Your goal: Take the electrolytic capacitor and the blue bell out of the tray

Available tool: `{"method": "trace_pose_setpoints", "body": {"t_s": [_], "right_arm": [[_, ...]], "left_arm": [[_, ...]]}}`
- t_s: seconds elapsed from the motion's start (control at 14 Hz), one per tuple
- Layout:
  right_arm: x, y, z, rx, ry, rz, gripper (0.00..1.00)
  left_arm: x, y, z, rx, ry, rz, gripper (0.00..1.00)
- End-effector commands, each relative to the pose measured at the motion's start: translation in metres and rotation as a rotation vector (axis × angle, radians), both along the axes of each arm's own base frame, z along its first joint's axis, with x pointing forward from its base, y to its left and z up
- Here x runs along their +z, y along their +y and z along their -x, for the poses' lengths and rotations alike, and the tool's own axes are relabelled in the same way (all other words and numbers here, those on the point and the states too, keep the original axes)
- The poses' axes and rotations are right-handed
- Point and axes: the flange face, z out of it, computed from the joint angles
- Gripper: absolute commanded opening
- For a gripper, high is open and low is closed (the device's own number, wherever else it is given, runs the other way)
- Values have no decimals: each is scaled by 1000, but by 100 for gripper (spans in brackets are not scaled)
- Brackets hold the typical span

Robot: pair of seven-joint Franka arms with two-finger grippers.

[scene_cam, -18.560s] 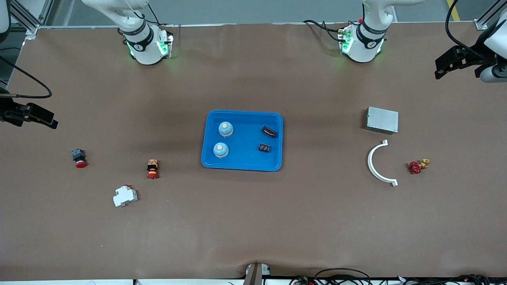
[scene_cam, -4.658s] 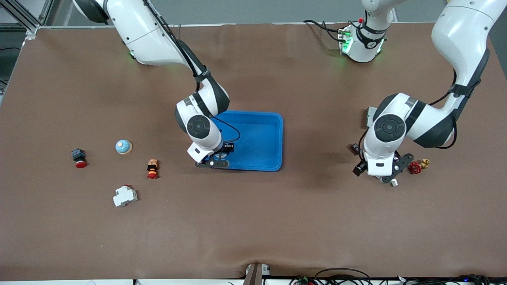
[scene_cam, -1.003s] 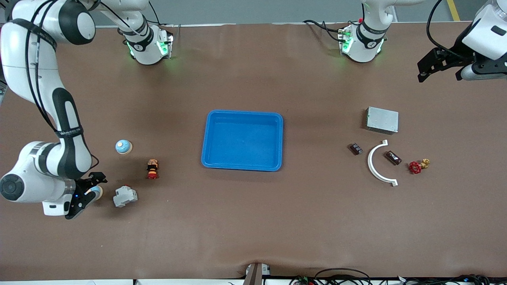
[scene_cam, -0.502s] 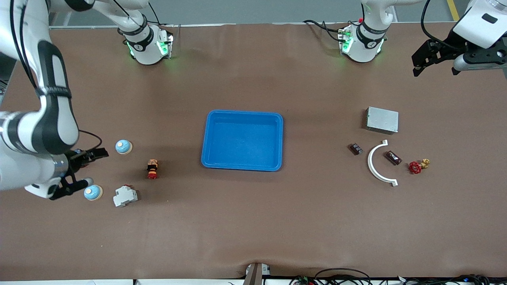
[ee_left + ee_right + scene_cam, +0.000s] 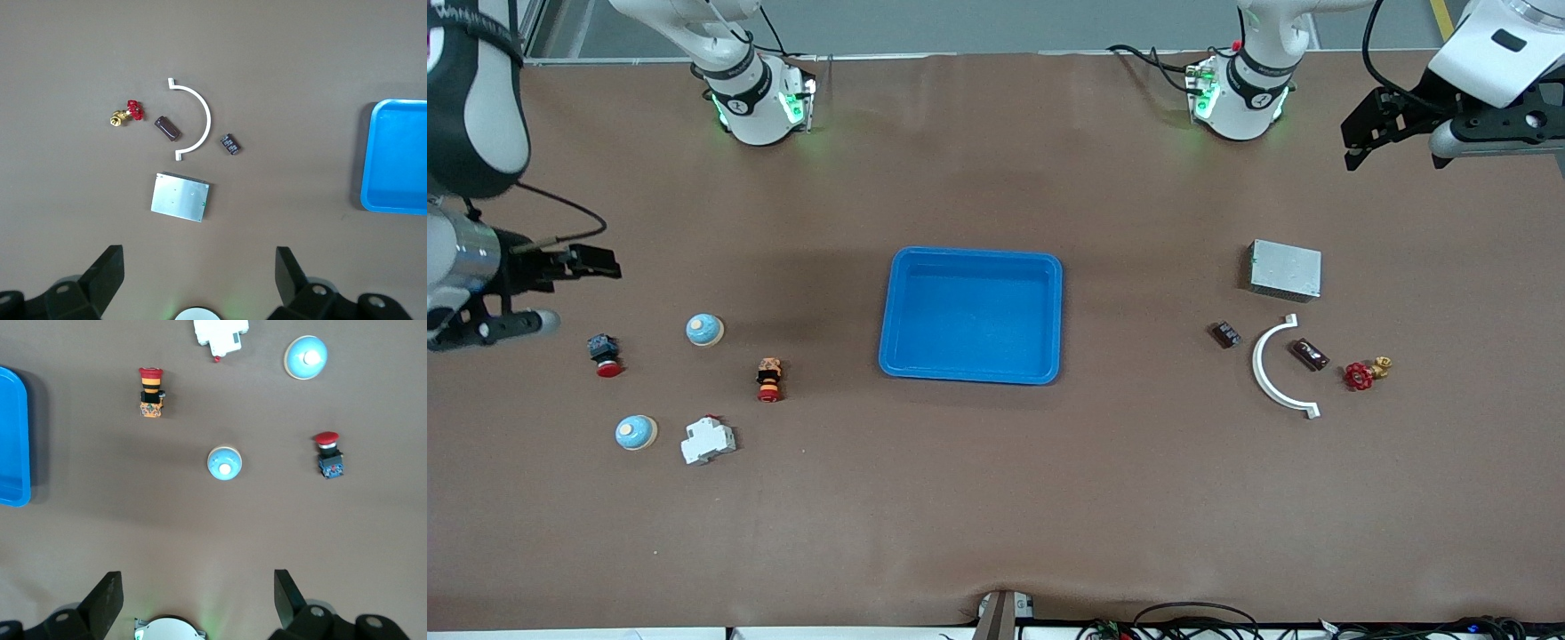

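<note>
The blue tray [image 5: 971, 316] sits at the middle of the desk [image 5: 996, 498] with nothing in it. Both bells lie toward the right arm's end of the desk: one bell [image 5: 704, 330] between a red-capped push button [image 5: 603, 353] and an orange-and-black switch [image 5: 768, 379], the other bell [image 5: 636, 433] nearer the front edge, just beside a white circuit breaker [image 5: 708, 441]. Both capacitors lie toward the left arm's end: the small black capacitor [image 5: 1224, 334] just outside a white curved bracket [image 5: 1276, 366], the brown capacitor [image 5: 1311, 355] inside its curve, near a red-handled valve [image 5: 1365, 372]. A grey metal box [image 5: 1284, 269] lies farther from the front camera than the bracket. The right claw [image 5: 534, 289] hangs in the air over the desk's edge at the right arm's end, spread wide and holding nothing. The left claw [image 5: 1392, 133] hangs over the corner of the desk by the left arm's base, also wide and holding nothing.
</note>
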Motion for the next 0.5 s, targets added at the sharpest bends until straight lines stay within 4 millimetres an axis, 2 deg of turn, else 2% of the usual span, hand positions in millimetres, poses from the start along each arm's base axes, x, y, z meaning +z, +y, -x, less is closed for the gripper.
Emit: {"method": "trace_pose_setpoints", "body": {"t_s": [0.0, 0.14, 0.21, 0.43], "right_arm": [[10, -5, 53, -49, -86, 5, 100], [20, 8, 80, -183, -155, 25, 100], [23, 17, 83, -218, -153, 35, 100], [35, 15, 82, -221, -160, 34, 100]], "left_arm": [[7, 5, 0, -2, -11, 3, 100], [8, 11, -1, 9, -12, 2, 100], [8, 13, -1, 14, -14, -8, 100], [8, 19, -3, 34, -23, -45, 100]]}}
